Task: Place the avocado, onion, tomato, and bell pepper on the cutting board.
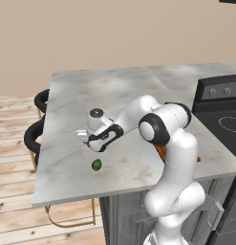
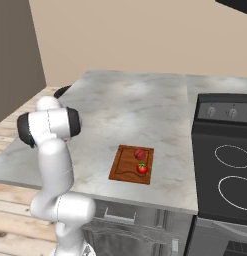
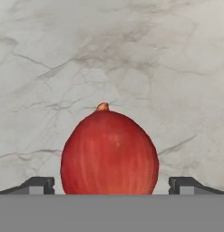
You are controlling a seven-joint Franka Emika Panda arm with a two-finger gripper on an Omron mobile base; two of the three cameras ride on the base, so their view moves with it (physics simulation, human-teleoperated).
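A red onion (image 3: 109,154) with a small stem tip stands on the marble counter between my open gripper (image 3: 111,185); its fingertips (image 3: 38,185) flank it with gaps on both sides. Seen from the left base, the gripper (image 1: 85,139) hangs low over the counter's left part, and the dark green avocado (image 1: 96,165) lies just in front of it. The reddish-brown cutting board (image 2: 124,172) sits near the counter's front edge. On it are the tomato (image 2: 142,169) and a darker red piece (image 2: 140,154) that looks like the bell pepper. My arm hides most of the board (image 1: 161,153) from the left base.
A black stove (image 2: 230,165) adjoins the counter on the right. Black chair backs (image 1: 36,134) stand against the counter's left edge. Bare marble (image 1: 119,91) stretches behind the gripper toward the wall.
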